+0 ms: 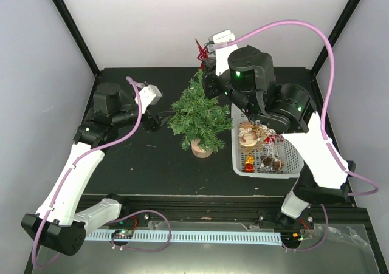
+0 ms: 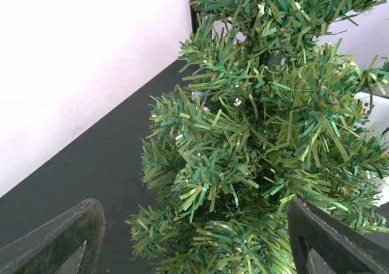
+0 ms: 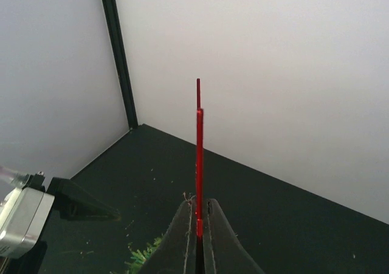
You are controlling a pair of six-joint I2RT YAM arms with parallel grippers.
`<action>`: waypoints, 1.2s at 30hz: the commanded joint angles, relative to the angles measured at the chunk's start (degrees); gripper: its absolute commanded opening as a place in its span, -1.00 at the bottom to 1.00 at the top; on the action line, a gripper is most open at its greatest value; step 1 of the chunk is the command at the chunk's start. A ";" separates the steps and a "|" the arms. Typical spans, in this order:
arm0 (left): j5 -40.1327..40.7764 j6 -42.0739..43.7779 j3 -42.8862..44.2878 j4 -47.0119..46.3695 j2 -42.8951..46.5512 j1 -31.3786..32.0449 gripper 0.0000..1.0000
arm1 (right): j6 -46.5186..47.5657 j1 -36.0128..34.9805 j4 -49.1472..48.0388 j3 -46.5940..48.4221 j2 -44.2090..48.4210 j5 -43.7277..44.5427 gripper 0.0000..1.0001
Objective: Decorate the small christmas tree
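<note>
The small christmas tree stands mid-table on its round wooden base. My left gripper is open at the tree's left side. In the left wrist view the branches fill the middle and right of the frame, with the lower ones between my two dark fingers. My right gripper is above and behind the treetop, shut on a flat red star ornament. In the right wrist view the ornament shows edge-on, pinched upright between the fingers, with a tree tip just below.
A white basket with several ornaments sits right of the tree, partly under my right arm. Black frame posts stand at the back corners. The left arm's wrist shows at the left of the right wrist view.
</note>
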State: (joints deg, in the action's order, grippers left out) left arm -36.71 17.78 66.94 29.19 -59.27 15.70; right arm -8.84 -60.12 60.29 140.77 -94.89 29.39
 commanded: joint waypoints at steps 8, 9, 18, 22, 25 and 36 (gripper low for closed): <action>-1.84 -0.74 -0.23 -1.42 -0.75 -0.41 0.66 | 0.17 1.01 3.51 1.26 -1.46 -3.64 -0.98; -1.80 -0.77 -0.29 -1.35 -0.75 -0.41 0.66 | 0.10 0.99 3.57 1.73 -1.40 -3.16 -0.98; -1.06 -0.65 0.50 -1.62 -0.74 -0.41 0.65 | -0.29 0.97 2.60 0.32 2.02 1.17 -0.98; 0.33 0.08 2.86 -0.77 -0.60 -0.41 0.65 | -0.01 0.97 -2.20 -9.25 9.02 0.73 -0.98; 0.77 0.95 5.23 0.34 -0.66 -0.41 0.68 | 1.23 0.92 -7.15 -17.42 15.37 -1.12 -0.98; -6.84 3.49 17.78 8.59 -1.18 -1.35 0.71 | 5.41 0.12 -6.24 -25.83 21.50 -29.33 -0.98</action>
State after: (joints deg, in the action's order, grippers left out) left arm -36.45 19.81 79.40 32.64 -60.10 15.14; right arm -5.78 -59.42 53.15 116.99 -71.92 17.34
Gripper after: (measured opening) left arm 0.859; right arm 0.013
